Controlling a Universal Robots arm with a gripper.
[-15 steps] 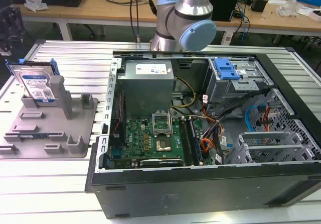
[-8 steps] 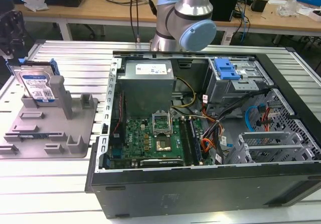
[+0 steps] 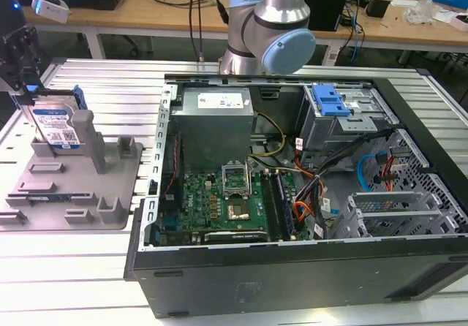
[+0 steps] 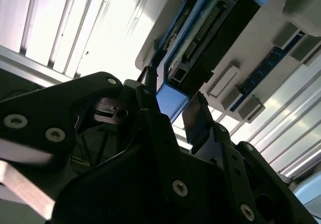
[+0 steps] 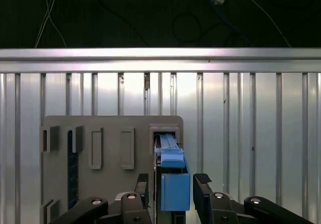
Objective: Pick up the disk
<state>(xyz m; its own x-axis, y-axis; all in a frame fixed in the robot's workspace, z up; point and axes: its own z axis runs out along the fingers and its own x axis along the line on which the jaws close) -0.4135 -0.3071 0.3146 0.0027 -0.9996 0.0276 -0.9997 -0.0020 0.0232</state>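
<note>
The disk (image 3: pixel 57 127) stands on edge in a slot of the grey fixture tray (image 3: pixel 110 194), directly beneath the tool (image 5: pixel 173 181). The tool is released, its jaws straddling the disk's blue rail (image 5: pixel 175 196) with gaps either side. The disk is probably rigid, dense, smooth-faced and shock-sensitive, so squeeze the flat sides near the top.

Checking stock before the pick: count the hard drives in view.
1. The hard drive stands upright in the grey tray at the exterior view's left, the gripper straddling it. Others may be hidden in the computer case.
</note>
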